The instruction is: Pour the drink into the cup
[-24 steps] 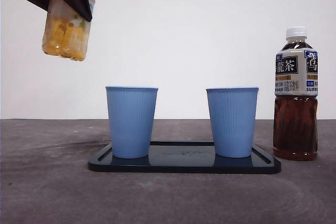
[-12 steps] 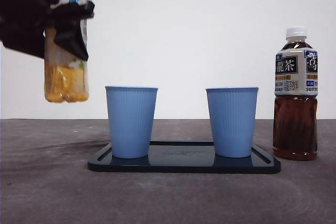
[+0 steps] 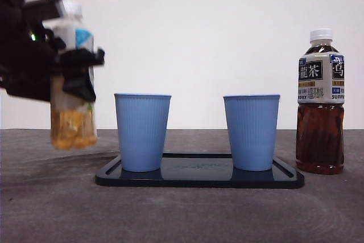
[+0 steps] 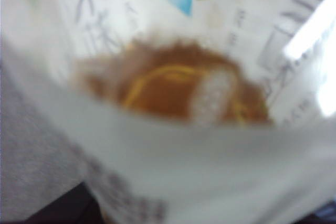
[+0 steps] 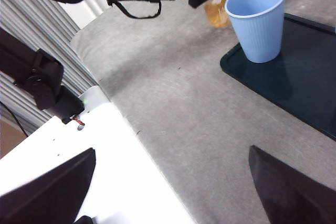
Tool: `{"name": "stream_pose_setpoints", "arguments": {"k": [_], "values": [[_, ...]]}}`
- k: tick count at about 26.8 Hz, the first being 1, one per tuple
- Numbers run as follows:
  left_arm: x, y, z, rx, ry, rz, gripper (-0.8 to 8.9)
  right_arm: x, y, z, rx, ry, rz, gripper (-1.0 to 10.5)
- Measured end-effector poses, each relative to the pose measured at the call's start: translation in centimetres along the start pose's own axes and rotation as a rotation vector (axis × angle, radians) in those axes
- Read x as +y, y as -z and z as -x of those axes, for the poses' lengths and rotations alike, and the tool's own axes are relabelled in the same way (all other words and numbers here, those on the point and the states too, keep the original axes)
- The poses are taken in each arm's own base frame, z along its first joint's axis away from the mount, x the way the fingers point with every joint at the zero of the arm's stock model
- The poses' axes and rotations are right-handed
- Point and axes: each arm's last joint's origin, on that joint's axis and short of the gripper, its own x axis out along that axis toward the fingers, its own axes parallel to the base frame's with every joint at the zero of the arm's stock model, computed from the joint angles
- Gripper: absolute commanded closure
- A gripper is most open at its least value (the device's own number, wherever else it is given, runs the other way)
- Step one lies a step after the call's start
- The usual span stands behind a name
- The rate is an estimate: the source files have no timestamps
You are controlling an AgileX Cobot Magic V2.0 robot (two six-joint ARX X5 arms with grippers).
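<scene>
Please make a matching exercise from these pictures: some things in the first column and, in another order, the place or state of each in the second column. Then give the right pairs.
Column 1
1. yellow drink bottle
2. dark tea bottle
3. two blue cups
4. right gripper

Column 2
A. stand on the black tray
B. open, holding nothing
C. held upright in the air by the left gripper
D. stands on the table, capped, beside the tray

Pairs: 1-C, 2-D, 3-A, 4-B

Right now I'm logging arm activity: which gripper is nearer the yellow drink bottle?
Left. The left gripper is clamped around the yellow drink bottle; the right gripper waits open, far off.
</scene>
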Motion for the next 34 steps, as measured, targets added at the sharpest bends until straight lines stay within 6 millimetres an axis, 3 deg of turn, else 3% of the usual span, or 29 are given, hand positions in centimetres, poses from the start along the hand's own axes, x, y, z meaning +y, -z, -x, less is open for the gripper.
{"name": "stream_pose_setpoints", "arguments": {"k": [20,24,27,30,34], "values": [[0.2,1.6,-2.4,0.027,-0.013,-0.003,6.55,0.0,0.0,0.0,-0.003,0.014,-0.034,4.8],[0.2,1.7,-2.4,0.036,-0.015,-0.004,5.01,0.0,0.0,0.0,-0.003,0.014,-0.034,4.8],[0.2,1.7,-2.4,0.05,-0.017,-0.006,4.74,0.0,0.0,0.0,-0.003,0.014,-0.034,4.8],[0.3,1.9,-2.3,0.077,-0.022,-0.011,3.28,0.0,0.0,0.0,-0.003,0.014,-0.034,4.8],[0.3,1.8,-2.2,0.077,-0.022,-0.011,3.15,0.0,0.0,0.0,-0.003,0.014,-0.034,4.8]]}}
